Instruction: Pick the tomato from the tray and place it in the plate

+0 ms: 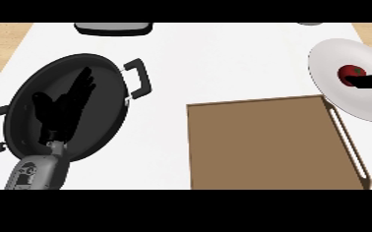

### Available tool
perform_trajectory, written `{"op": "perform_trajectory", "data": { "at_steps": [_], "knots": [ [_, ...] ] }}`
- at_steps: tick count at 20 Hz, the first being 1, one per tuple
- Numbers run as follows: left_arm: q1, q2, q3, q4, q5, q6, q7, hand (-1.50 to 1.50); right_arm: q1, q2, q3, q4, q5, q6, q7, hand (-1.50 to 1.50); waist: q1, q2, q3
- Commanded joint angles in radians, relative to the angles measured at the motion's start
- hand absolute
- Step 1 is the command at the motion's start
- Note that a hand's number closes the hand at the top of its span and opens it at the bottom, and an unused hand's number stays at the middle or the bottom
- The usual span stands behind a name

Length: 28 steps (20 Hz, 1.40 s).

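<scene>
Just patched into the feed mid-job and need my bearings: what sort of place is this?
Most likely a kitchen counter: a white worktop carries a black pan with side handles, a brown tray, and a white plate holding a tomato.

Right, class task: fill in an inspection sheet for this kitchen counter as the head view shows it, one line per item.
Surface: white counter, wooden edge at the upper left.
Job's things: tomato on the white plate at the right edge; brown tray bare.
Clutter: black pan with side handle at left; grey object at the top edge.
Hands: left hand open, fingers straight, over the pan; right hand only partly in view beside the tomato, finger state cannot be told.
Cables: nothing seen.
Surroundings: nothing seen beyond the counter.
</scene>
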Motion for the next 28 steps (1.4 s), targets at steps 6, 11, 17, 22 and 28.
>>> {"op": "perform_trajectory", "data": {
  "at_steps": [6, 11, 17, 22, 28],
  "knots": [
    [0.041, -0.004, 0.023, 0.027, 0.006, -0.005, -0.039, 0.00, -0.024, 0.056, -0.110, -0.160, -0.217, 0.014, -0.373, -1.50, -0.022, -0.012, -0.002],
    [0.028, 0.031, 0.046, 0.036, 0.009, -0.024, -0.023, 0.00, -0.018, 0.091, -0.177, -0.241, -0.345, 0.075, -0.284, -1.50, -0.035, -0.018, -0.003],
    [0.019, 0.019, 0.047, -0.003, 0.014, -0.017, 0.005, 0.00, 0.008, 0.075, -0.225, -0.256, -0.490, 0.297, -0.203, -1.50, -0.030, -0.015, -0.003],
    [-0.058, 0.004, 0.062, 0.121, -0.006, -0.022, -0.051, 0.00, 0.067, -0.014, -0.216, -0.251, -0.550, 0.343, -0.261, -1.50, -0.023, -0.008, -0.003],
    [0.021, 0.007, 0.063, 0.017, -0.004, -0.042, -0.015, 0.00, 0.225, 0.003, -0.204, -0.356, -0.633, 0.376, -0.286, -1.50, -0.023, -0.010, -0.003]
  ]
}}
